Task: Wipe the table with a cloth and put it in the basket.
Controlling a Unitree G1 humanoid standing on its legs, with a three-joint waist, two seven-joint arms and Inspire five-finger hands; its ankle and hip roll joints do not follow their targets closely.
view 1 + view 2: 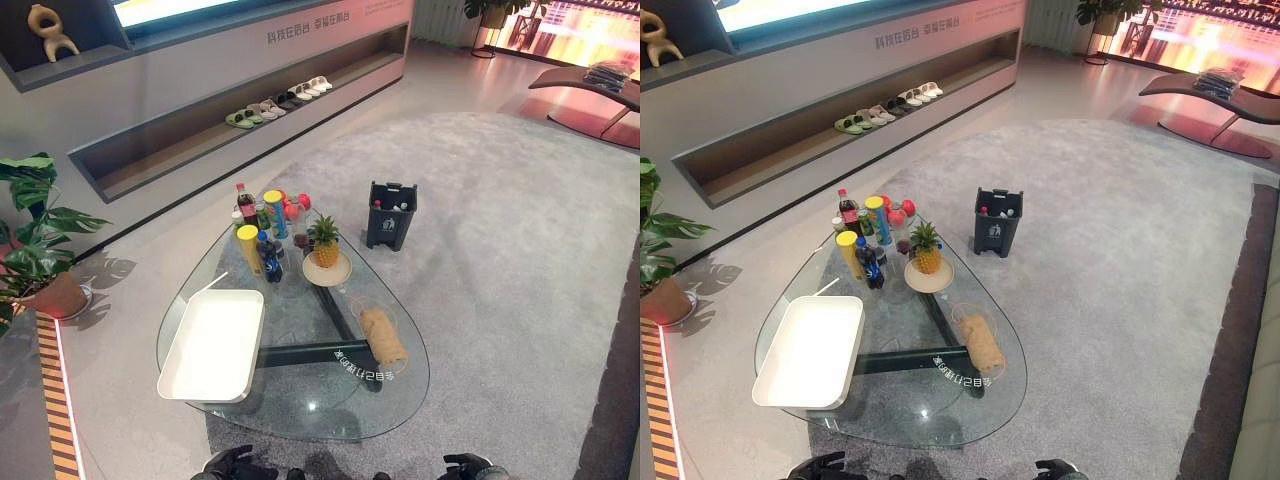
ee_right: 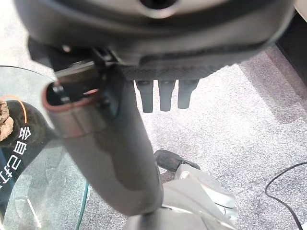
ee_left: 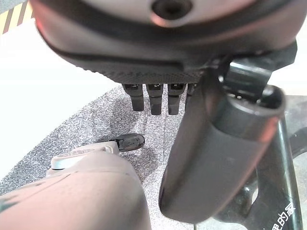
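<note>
Lying rolled on the glass bench [image 1: 300,400], right of centre: the tan cloth [image 1: 383,337], long axis running away from the robot, just beside the pineapple plate [image 1: 327,270]. Sitting nearer to the right hand [image 1: 467,466], well ahead and slightly inward of it. Hanging low at the near edge with the left hand [image 1: 232,465], both with fingers straight, holding nothing. Waiting at the left: the white basket [image 1: 195,380].

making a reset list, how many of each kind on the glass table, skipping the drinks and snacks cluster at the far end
white basket: 1
rolled cloth: 1
pineapple: 1
plate: 1
total: 4
</note>
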